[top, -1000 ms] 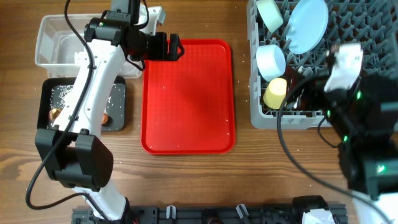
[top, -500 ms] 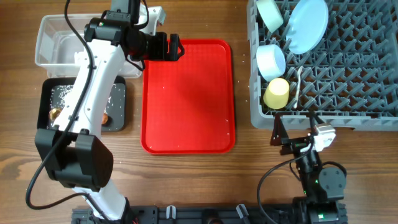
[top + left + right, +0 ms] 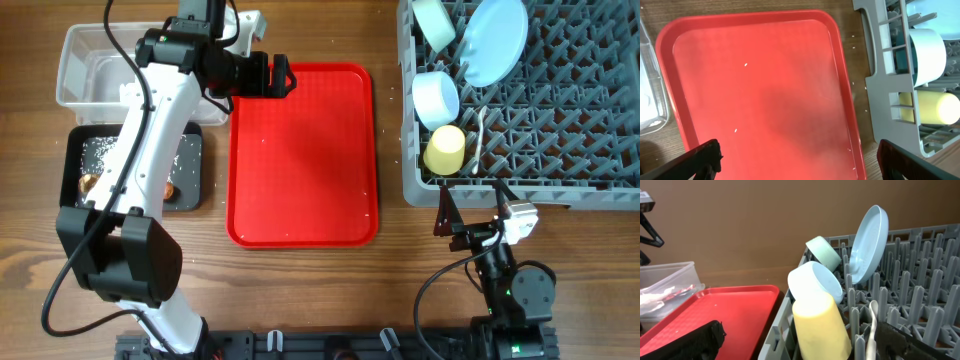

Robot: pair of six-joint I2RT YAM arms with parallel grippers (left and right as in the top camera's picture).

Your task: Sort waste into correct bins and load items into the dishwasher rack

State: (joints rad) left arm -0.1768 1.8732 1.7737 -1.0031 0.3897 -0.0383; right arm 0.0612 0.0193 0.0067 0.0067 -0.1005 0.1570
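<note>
The grey dishwasher rack holds the pale green bowl, light blue plate, light blue bowl, yellow cup and white spoon. My left gripper is open and empty over the red tray's far left corner. My right gripper is open and empty, in front of the rack, and faces the cup and spoon. The clear tub holds a white wrapper. The black tray holds rice grains, a brown scrap and an orange piece.
The red serving tray lies between the bins and the rack, with a few stray rice grains on it. My left arm reaches over the black tray. The rack's left wall stands just beyond the red tray's right edge.
My right arm has pulled back from above the rack to just in front of it. My left arm has not moved.
</note>
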